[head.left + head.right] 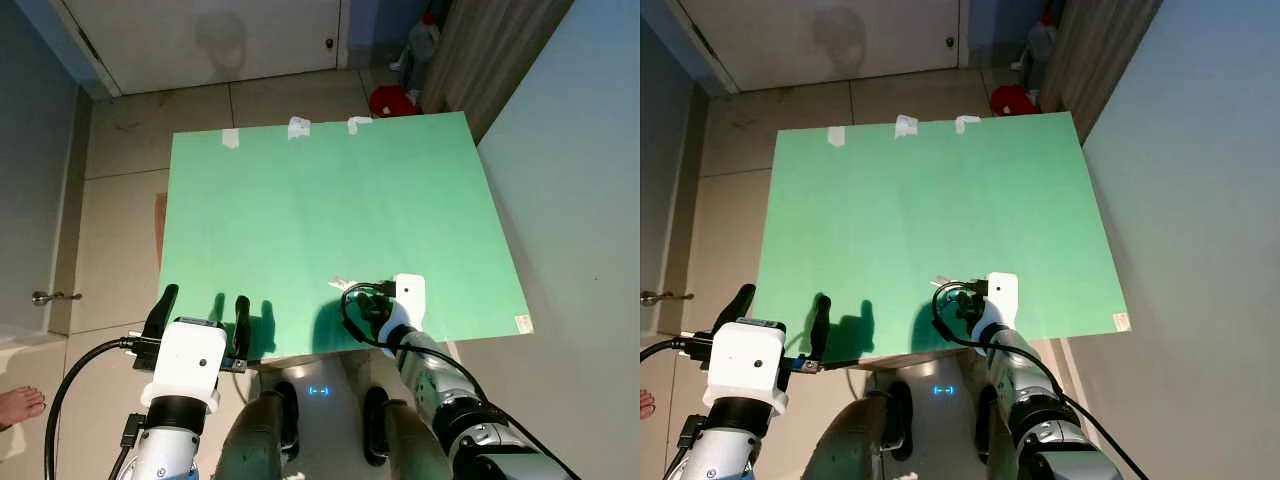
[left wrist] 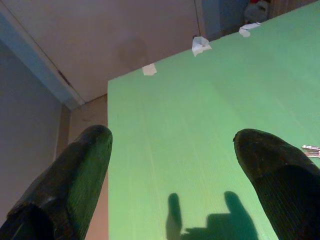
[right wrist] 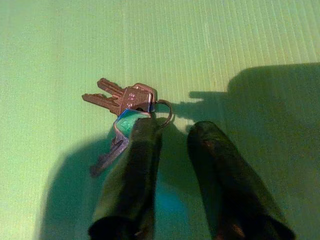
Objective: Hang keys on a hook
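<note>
Green board (image 1: 330, 200), taped; red object (image 1: 392, 100) beyond.

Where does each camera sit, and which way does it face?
Left eye: on the head, looking down at the green board; both arms show, left gripper and right gripper.
Right eye: the same scene from slightly to the right.
Left wrist: along its open fingers across the board toward a door.
Right wrist: straight down at the keys, one finger over them.
Both wrist views and the eyes share the keys and board.
</note>
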{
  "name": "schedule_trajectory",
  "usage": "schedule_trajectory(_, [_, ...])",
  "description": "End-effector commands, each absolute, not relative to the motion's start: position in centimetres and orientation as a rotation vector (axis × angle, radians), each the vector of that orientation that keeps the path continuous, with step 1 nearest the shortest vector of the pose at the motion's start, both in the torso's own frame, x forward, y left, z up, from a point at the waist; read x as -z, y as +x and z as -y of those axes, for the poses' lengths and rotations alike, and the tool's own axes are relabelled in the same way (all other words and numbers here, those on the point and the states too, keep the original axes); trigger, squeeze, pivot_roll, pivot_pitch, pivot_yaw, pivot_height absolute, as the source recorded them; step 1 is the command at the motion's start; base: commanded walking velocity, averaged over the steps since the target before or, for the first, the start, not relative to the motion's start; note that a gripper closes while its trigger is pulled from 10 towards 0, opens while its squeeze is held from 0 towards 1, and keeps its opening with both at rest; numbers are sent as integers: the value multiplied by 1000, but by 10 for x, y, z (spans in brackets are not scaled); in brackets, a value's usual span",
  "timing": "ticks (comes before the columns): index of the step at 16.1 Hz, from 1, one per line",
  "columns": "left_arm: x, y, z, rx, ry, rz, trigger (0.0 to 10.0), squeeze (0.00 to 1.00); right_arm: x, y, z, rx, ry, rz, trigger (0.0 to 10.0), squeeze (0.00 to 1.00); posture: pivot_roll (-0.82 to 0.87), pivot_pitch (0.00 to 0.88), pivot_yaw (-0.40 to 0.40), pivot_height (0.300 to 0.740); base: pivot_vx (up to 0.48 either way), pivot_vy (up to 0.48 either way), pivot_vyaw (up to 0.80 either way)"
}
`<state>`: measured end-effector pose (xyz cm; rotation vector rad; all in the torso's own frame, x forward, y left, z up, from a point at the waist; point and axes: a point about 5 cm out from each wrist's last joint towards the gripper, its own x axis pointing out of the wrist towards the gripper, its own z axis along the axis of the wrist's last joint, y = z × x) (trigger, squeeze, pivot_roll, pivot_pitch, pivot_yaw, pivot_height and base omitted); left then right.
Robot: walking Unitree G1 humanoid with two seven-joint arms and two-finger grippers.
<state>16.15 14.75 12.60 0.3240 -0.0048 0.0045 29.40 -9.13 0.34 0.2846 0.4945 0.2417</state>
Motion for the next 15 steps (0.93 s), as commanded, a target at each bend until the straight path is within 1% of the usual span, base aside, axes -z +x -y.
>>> schedule_trajectory(1, [-125,158,-146,-8,325,-1,10000,0,5,286,91,-238,294,-541,0,0,194,356,2,740,0,0,0])
schedule_trajectory(4, [-126,159,-146,-12,323,1,10000,0,-6,293,93,-246,299,-472,0,0,186,363,-2,740,0,0,0])
schedule_trajectory(9, [-124,160,-144,-9,314,2,10000,0,-55,322,95,-274,353,-287,0,0,168,365,-8,740,0,0,0])
schedule_trajectory(11, [-123,161,-142,-5,309,3,10000,0,-63,323,97,-284,338,-274,0,0,151,364,-12,740,0,0,0])
schedule_trajectory(12, [-123,161,-142,-4,307,3,10000,0,-60,322,97,-290,319,-300,0,0,151,364,-12,740,0,0,0])
schedule_trajectory(13, [-123,162,-141,-1,305,2,10000,0,-49,315,97,-301,256,-349,10000,1000,149,365,-11,740,0,0,0])
schedule_trajectory(15, [-123,161,-141,-1,305,2,10000,0,-45,311,97,-303,238,-367,10000,1000,150,367,-11,740,0,0,0])
